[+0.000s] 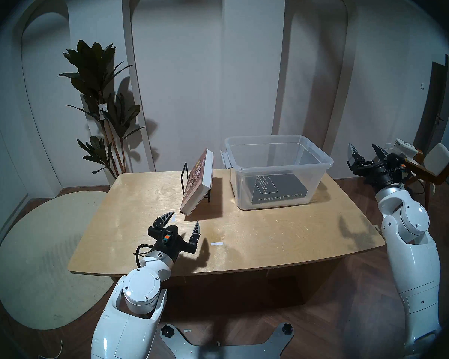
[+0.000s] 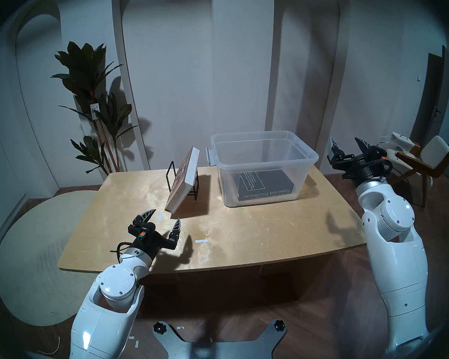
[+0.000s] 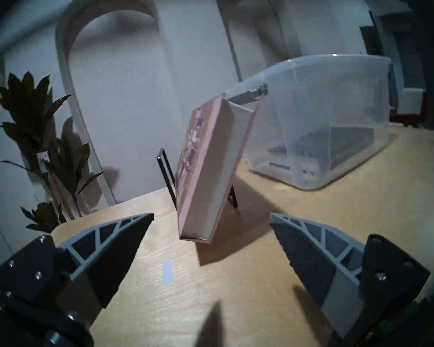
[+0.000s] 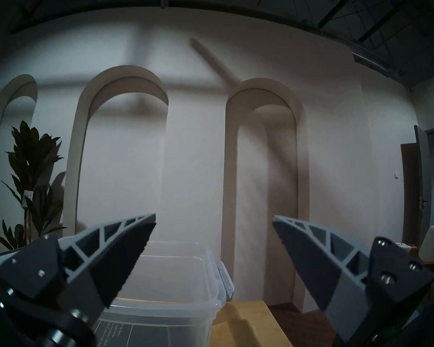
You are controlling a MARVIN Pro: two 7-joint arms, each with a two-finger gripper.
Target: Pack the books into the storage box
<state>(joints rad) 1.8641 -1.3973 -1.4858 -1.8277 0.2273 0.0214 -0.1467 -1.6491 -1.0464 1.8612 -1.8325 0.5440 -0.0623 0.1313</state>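
Observation:
The black book (image 1: 279, 192) lettered "Crime and Punishment" lies flat inside the clear storage box (image 1: 319, 157) at the back right of the table; it also shows in the right head view (image 2: 266, 188). The reddish-brown book (image 1: 197, 181) leans tilted on a black wire rack (image 1: 184, 178), page edges facing me, as in the left wrist view (image 3: 206, 178). My left gripper (image 1: 183, 221) is open and empty, low over the table just in front of that book. My right gripper (image 1: 364, 151) is open and empty, raised to the right of the box.
Two white tape strips lie on the wooden table (image 1: 270, 234), one (image 1: 217, 243) right of my left gripper. A potted plant (image 1: 101, 104) stands back left, a chair (image 1: 436, 164) back right beside my right arm. A round rug (image 1: 36, 260) lies on the floor left.

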